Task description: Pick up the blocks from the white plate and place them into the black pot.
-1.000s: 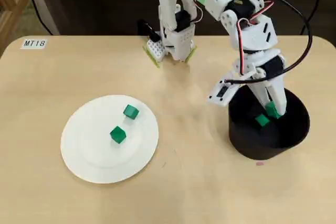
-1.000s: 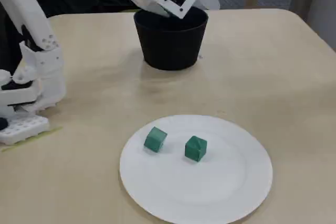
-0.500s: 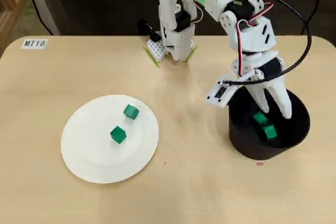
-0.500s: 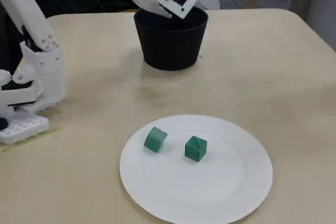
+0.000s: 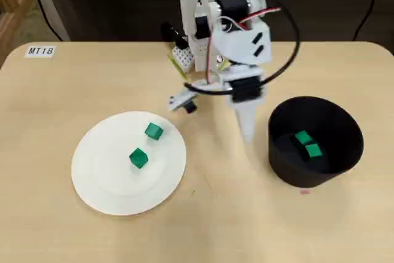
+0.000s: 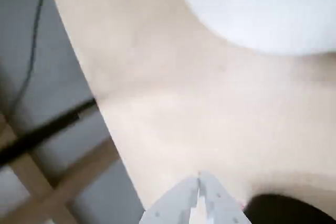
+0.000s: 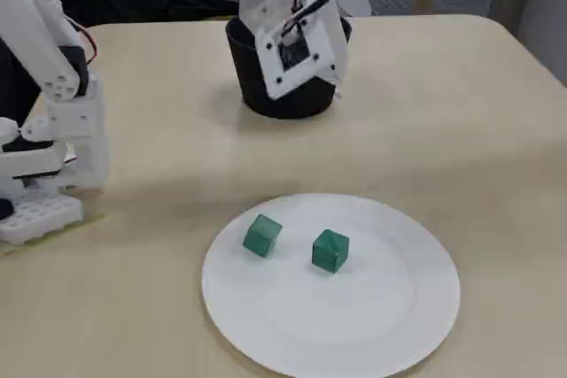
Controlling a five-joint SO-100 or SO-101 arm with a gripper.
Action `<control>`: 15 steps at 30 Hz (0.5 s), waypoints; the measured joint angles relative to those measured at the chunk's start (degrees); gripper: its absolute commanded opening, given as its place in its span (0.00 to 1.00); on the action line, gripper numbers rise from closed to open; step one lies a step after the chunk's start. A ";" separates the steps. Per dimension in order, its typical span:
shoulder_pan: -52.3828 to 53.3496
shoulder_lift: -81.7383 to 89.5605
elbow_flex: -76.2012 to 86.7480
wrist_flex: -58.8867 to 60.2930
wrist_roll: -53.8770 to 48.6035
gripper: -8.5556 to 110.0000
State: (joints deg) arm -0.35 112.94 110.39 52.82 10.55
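Observation:
Two green blocks [image 5: 154,131] [image 5: 138,158] lie apart near the middle of the white plate [image 5: 104,183], which sits left of centre in the overhead view. In the fixed view the same blocks [image 7: 262,235] [image 7: 330,250] rest on the plate [image 7: 354,325]. Two more blocks [image 5: 303,137] [image 5: 313,150] lie inside the black pot [image 5: 280,170] at the right. My gripper [image 5: 246,129] hangs shut and empty over bare table between plate and pot. In the wrist view its fingertips [image 6: 199,179] meet, with the plate [image 6: 262,9] ahead. The arm's wrist partly hides the pot [image 7: 244,77] in the fixed view.
The arm's base [image 5: 203,50] stands at the table's far edge in the overhead view, with a white block [image 7: 40,214] beside it in the fixed view. A label "MT18" [image 5: 40,50] is stuck at the far left corner. In the wrist view, the table edge [image 6: 105,129] runs close on the left.
The gripper let a block drop into the pot, then lifted out and swung left toward the plate. It is now shut. The pot holds two blocks.

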 measured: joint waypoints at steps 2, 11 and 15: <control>4.57 -0.88 0.00 0.44 4.48 0.05; 15.47 -7.21 -3.34 4.13 12.83 0.05; 18.19 -15.38 -10.90 11.43 6.86 0.05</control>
State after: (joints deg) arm 17.84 97.56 99.49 64.25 17.40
